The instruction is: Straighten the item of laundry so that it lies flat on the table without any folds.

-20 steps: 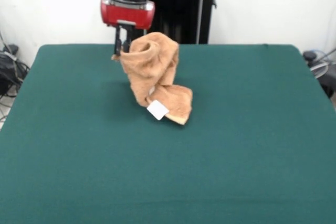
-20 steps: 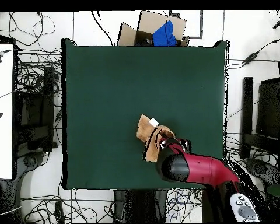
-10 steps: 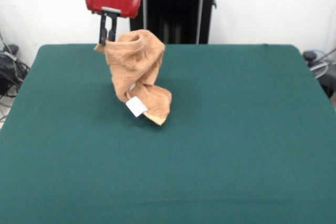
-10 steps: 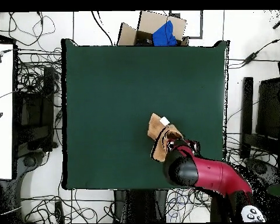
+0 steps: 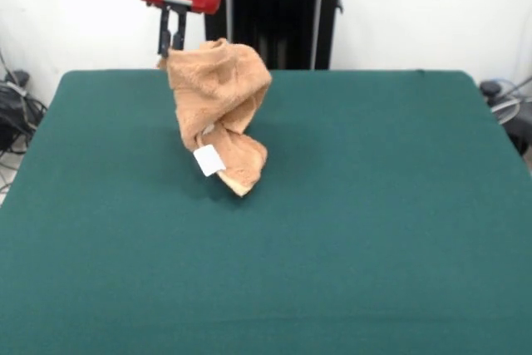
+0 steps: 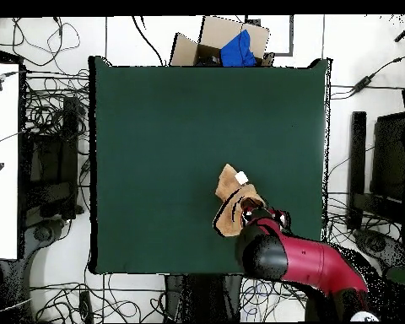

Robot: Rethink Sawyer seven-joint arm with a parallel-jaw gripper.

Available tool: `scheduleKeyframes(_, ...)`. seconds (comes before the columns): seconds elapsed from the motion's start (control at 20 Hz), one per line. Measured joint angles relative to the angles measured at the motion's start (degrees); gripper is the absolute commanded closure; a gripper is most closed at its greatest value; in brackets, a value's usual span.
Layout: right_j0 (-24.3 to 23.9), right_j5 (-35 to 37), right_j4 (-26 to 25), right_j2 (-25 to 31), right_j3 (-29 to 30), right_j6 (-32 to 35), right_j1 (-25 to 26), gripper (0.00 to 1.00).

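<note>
The peach-orange towel hangs bunched and twisted from my gripper, which is shut on its upper corner. Its lower end, with the white tag, touches or hangs just over the dark green table. The gripper is near the table's far edge, left of centre in the front view. In the overhead view the towel shows just above the red arm, which hides the gripper.
The black pedestal stands behind the table's far edge. A cardboard box with a blue cloth lies beyond the table's top edge in the overhead view. Cables and equipment lie around the table on the floor.
The gripper has moved left and risen with the towel in the front view. The towel's lower end has been dragged along but stays about as low as before.
</note>
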Motion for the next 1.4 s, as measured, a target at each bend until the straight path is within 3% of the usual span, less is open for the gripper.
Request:
scheduleKeyframes(0.85, -7.02, 11.4, 1.1, 3.5, 5.61, 0.0, -14.48, 1.0)
scheduleKeyframes(1.4, -7.85, 16.3, 1.6, 4.98, 6.88, 0.0, -21.93, 1.0)
